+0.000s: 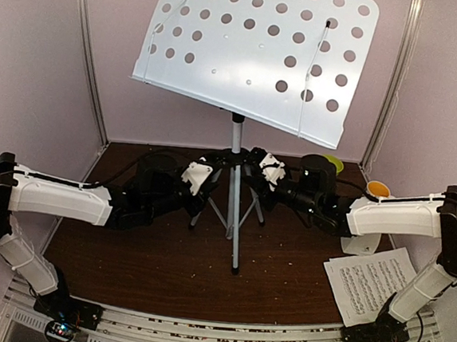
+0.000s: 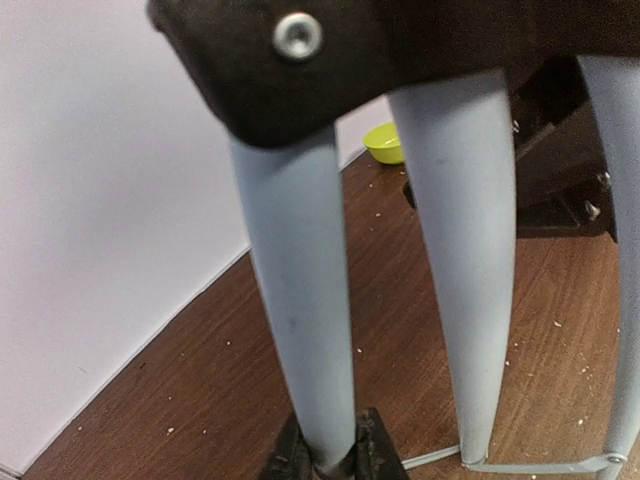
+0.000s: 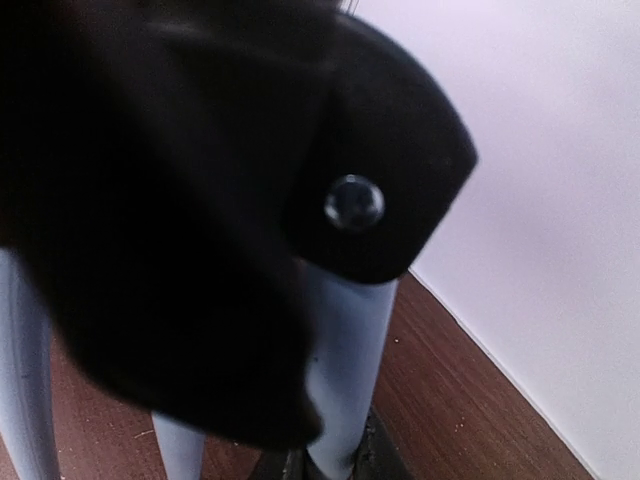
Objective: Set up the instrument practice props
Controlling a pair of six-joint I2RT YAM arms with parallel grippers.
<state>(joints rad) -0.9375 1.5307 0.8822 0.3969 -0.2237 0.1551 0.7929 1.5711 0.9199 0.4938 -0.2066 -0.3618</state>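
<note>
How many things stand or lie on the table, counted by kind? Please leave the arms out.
Music stand: 1
Yellow-green bowl: 1
Mug: 1
Sheet-music pile: 1, pages uncountable
Half-hidden white object: 1
Total: 5

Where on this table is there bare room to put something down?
Bare wood in the near middle, between the stand legs, the left arm and the sheets. Crowded at right: sheets, mug, bowl.

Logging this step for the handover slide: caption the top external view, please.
Two-arm grasp: left arm and right arm, jaws clamped on legs of the music stand; sheet music lies near right.
</note>
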